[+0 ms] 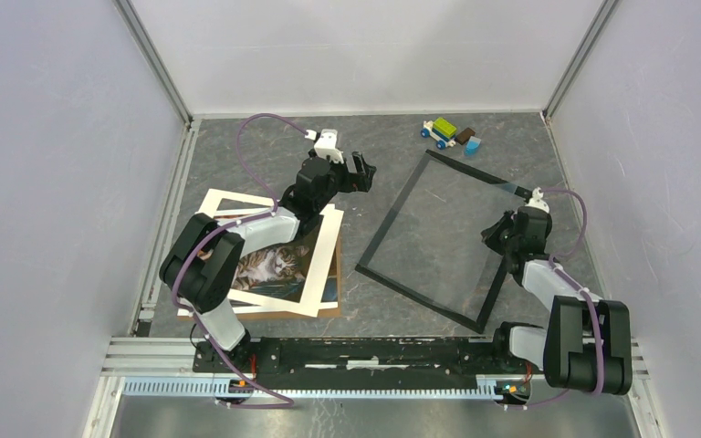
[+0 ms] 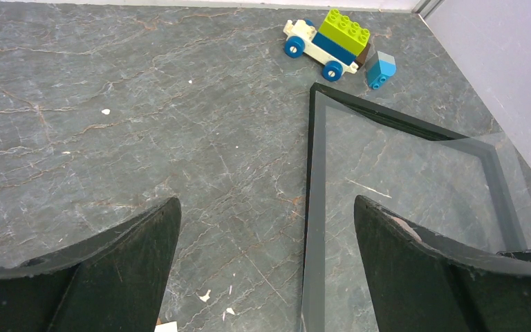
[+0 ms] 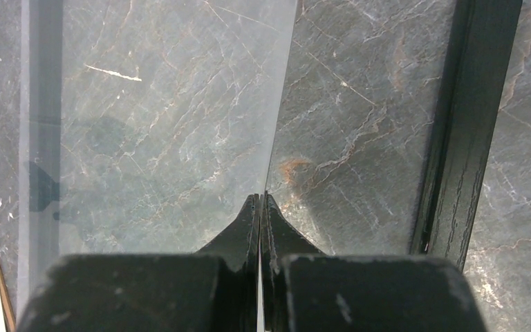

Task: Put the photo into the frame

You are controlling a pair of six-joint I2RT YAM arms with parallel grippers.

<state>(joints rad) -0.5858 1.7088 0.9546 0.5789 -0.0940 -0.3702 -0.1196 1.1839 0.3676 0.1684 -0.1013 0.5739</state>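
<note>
The photo (image 1: pixel 274 265), a tabby cat print with a wide white border, lies at the left on a brown board, partly hidden under my left arm. The thin black frame (image 1: pixel 417 294) lies in the middle right; it also shows in the left wrist view (image 2: pixel 310 173) and the right wrist view (image 3: pixel 467 124). My left gripper (image 1: pixel 362 172) is open and empty above bare table, just left of the frame's left bar (image 2: pixel 266 207). My right gripper (image 1: pixel 495 234) is shut on the edge of a clear pane (image 3: pixel 166 104) lying over the frame (image 3: pixel 259 197).
A brown cardboard board (image 1: pixel 334 290) sticks out under the photo, with a white mat (image 1: pixel 222 203) at its far side. A toy brick car (image 1: pixel 442 132) and a blue brick (image 1: pixel 472 144) sit at the back; they also show in the left wrist view (image 2: pixel 326 43). Walls enclose three sides.
</note>
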